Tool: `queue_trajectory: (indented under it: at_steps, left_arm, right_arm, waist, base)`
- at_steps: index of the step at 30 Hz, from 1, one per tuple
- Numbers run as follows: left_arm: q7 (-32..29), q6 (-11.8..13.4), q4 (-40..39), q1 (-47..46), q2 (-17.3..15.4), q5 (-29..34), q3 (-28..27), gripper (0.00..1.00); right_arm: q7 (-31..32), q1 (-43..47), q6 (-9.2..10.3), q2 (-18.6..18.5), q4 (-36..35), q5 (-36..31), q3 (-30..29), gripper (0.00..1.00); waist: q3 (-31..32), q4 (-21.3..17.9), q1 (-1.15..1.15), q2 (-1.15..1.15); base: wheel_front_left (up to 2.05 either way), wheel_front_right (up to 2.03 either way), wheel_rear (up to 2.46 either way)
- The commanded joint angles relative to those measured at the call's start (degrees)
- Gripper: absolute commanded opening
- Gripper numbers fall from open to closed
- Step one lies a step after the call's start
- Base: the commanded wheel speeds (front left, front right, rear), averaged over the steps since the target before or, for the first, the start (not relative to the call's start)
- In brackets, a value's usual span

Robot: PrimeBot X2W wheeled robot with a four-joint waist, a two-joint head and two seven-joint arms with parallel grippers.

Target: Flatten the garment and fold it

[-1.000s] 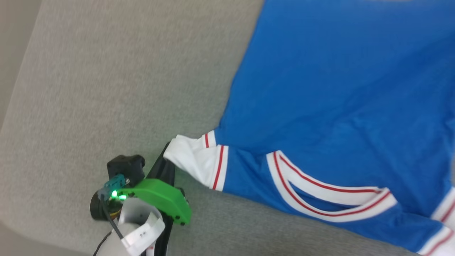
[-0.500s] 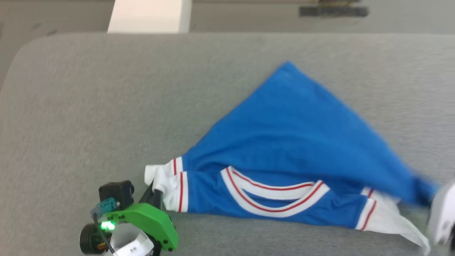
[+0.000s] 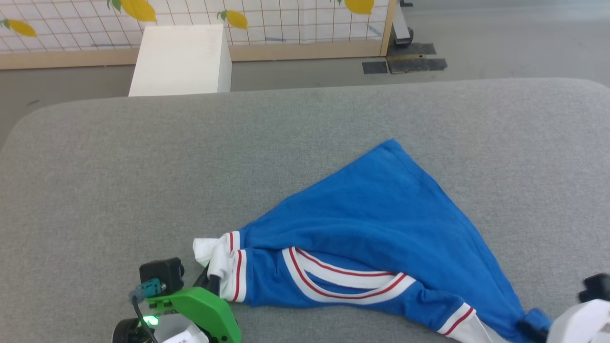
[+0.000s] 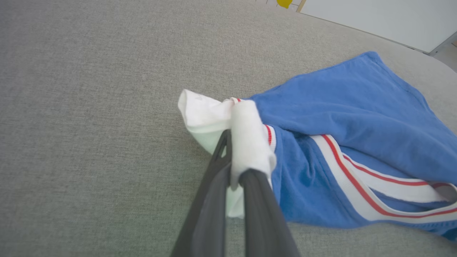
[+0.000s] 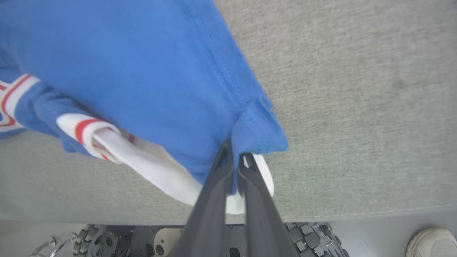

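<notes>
Garment point(image 3: 381, 214) lies bunched on the grey counter point(image 3: 119, 181) as a rough blue triangle across the lower middle and lower right of the head view. Its apex points toward the upper middle of the frame and its long edge runs along the bottom. At the lower left of that view, under a green housing point(image 3: 200, 309), the left end effector point(image 3: 213, 278) is closed on the white sleeve point(image 3: 214, 252) at the garment's left tip. In the left wrist view its two dark fingers point(image 4: 210, 200) pinch the white cloth, which folds over the right-hand finger, and the blue body trails off toward the right of the frame. The red-striped white collar point(image 3: 343, 286) curves along the bottom edge between the two tips. At the lower right corner of the head view the right end effector point(image 3: 528, 328) grips the garment's other tip. In the right wrist view it is clamped on a blue hemmed corner point(image 5: 260, 132), with a second sleeve point(image 5: 150, 167) lying just left of it, near the counter's edge. The cloth between the two end effectors rests in soft folds, not flat. Beyond the counter, at the upper left of the head view, a white box point(image 3: 181, 59) stands on the floor point(image 3: 500, 38) before a gridded screen point(image 3: 286, 19). A pale shoe point(image 5: 432, 242) shows at the lower right of the right wrist view.
</notes>
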State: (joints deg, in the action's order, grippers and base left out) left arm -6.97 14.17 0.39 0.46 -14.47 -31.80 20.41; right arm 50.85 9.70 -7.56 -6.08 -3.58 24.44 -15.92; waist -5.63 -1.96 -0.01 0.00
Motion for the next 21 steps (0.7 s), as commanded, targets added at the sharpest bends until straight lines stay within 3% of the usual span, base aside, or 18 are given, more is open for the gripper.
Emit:
queue_trajectory:
  at_steps: [1, 5, 11, 21]
  left_arm:
    - [0.19, -0.12, 0.26, 0.95, -0.06, -0.68, -0.15, 0.0]
    - [0.33, 0.03, 0.31, 1.15, -0.15, -0.84, -0.24, 0.0]
    - [0.6, 0.15, -0.17, 0.89, -0.31, -0.76, -0.21, 0.0]
    - [0.37, -0.13, -3.32, -3.06, -0.18, 0.69, 1.13, 0.0]
  right_arm:
    - [-1.92, -0.88, 0.08, 0.15, -1.45, 1.0, -1.36, 1.0]
    - [-9.87, -4.32, 0.08, -0.08, -5.97, 3.01, -4.2, 1.0]
    - [-21.25, -10.74, 0.08, -3.24, -7.99, 4.45, -1.49, 1.0]
    - [-22.18, -30.66, 0.08, -6.94, 3.73, 1.33, 7.53, 1.0]
  waist:
    - [0.86, 0.12, 0.01, 0.0]
    - [1.27, 0.24, 0.01, 0.0]
    - [0.34, 0.34, 0.01, 0.0]
    - [-6.95, 4.46, 0.01, 0.0]
  base:
    - [0.0, 0.0, 0.0]
    - [0.0, 0.0, 0.0]
    - [0.0, 0.0, 0.0]
    - [0.0, 0.0, 0.0]
